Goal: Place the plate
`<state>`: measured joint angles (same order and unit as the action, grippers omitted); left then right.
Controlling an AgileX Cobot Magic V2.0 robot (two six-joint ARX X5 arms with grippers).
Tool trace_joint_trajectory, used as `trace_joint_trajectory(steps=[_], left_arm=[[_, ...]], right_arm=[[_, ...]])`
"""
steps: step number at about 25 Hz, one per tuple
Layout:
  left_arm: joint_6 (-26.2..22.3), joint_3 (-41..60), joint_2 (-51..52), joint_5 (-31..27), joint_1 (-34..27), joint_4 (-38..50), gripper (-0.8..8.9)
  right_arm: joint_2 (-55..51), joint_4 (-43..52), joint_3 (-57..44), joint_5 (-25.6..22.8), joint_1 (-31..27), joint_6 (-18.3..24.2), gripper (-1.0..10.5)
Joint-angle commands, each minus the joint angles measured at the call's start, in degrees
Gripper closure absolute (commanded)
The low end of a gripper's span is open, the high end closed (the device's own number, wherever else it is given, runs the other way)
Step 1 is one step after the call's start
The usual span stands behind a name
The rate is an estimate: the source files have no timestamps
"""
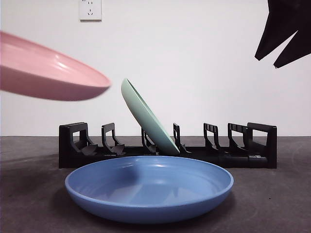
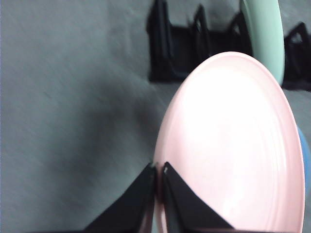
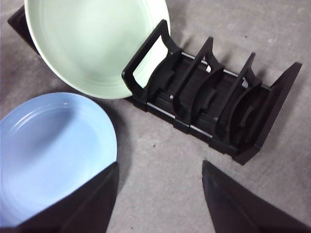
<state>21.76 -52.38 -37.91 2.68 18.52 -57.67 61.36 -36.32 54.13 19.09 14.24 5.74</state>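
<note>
A pink plate [image 1: 46, 70] hangs in the air at the upper left of the front view, nearly level. My left gripper [image 2: 159, 171] is shut on its rim, and the pink plate [image 2: 233, 145] fills much of the left wrist view. A black dish rack [image 1: 165, 150] stands across the table with a green plate [image 1: 148, 116] leaning in a middle slot. A blue plate [image 1: 149, 187] lies flat in front of the rack. My right gripper [image 3: 160, 170] is open and empty, raised above the rack's right end, and shows as a black tip [image 1: 284, 31] in the front view.
The rack [image 3: 214, 107] has several free slots on both sides of the green plate [image 3: 92, 43]. The blue plate [image 3: 53, 150] lies close to the rack's front. A white wall with a socket [image 1: 90, 9] stands behind.
</note>
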Motion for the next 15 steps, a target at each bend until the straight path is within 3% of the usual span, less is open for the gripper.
trace_joint_trajectory(steps=[1,4,15], left_arm=[[6.0,3.2,1.4,4.0,0.2,3.4,8.03],[9.4,7.1,1.9,6.9,0.3,6.3,8.03],[16.5,15.4,-0.6,7.0,4.5,17.8,8.03]], right_arm=[[0.3,0.2,0.6,0.0,0.3,0.3,6.8],[0.3,0.2,0.6,0.0,0.3,0.3,6.8],[0.3,0.1,0.6,0.0,0.3,0.3,6.8]])
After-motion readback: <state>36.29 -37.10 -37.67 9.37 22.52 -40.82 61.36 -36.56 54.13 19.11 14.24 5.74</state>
